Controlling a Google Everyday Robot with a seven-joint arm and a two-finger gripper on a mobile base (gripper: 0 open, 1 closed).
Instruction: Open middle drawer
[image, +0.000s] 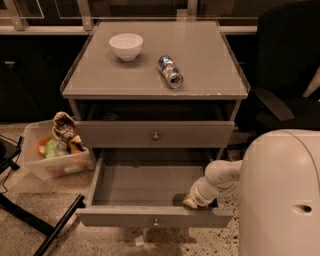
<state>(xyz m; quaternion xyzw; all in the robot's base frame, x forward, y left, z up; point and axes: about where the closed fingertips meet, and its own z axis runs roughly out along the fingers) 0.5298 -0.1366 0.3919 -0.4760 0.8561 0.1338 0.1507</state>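
The middle drawer of the grey cabinet stands pulled far out, and its plain grey inside is empty. Its front panel carries a small round knob. My gripper reaches down into the drawer's front right corner, just behind the front panel, at the end of my white arm. The drawer above it, with its own knob, sits nearly pushed in under the tabletop. The lowest drawer is hidden beneath the open one.
A white bowl and a can lying on its side sit on the tabletop. A clear bin of snacks stands on the floor at the left. A black chair is at the right. My white body fills the lower right.
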